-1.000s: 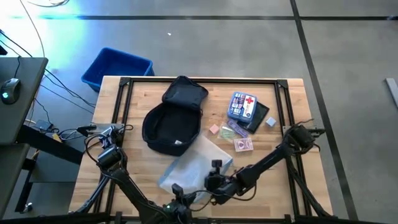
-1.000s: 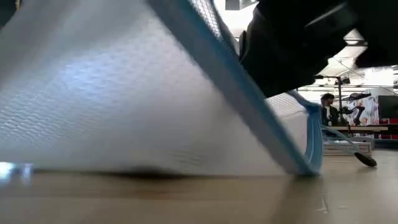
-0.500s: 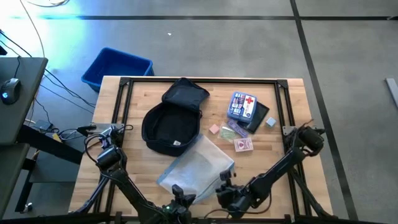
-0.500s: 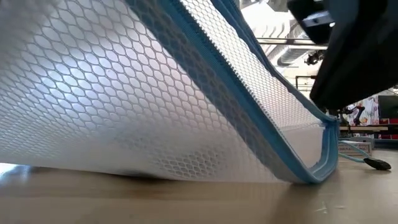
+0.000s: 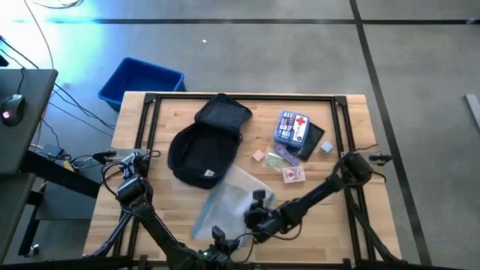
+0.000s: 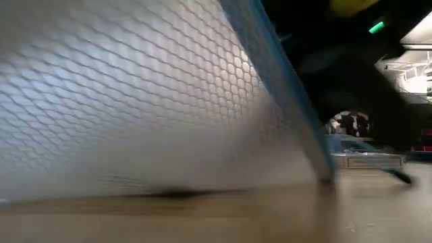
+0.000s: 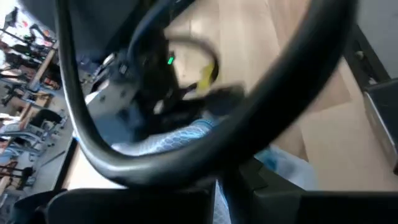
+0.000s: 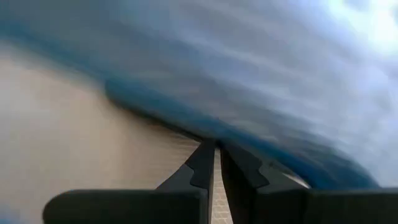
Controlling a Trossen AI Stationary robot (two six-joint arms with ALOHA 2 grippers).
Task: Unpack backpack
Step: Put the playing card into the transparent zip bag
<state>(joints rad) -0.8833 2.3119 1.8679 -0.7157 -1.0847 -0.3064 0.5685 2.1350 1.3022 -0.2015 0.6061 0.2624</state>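
Grey floor surrounds your wooden table (image 5: 341, 232), with a blue bin (image 5: 140, 81) on the floor past its far left corner. Your backpack (image 5: 202, 150) lies unzipped at the table's middle, slightly left, its black lining showing and its flap toward the far edge. A white mesh pouch (image 5: 229, 199) with a blue zip edge lies just near of the backpack, touching its near rim. Your right gripper (image 5: 253, 212) sits at the pouch's near right edge, its fingers (image 8: 205, 163) pressed together with only a slit between them; you cannot tell whether they pinch the mesh. Right of the backpack you have a first-aid kit (image 5: 293, 127), cards (image 5: 293, 175) and small packets (image 5: 259, 156). Your left gripper is at the near edge, fingers together.
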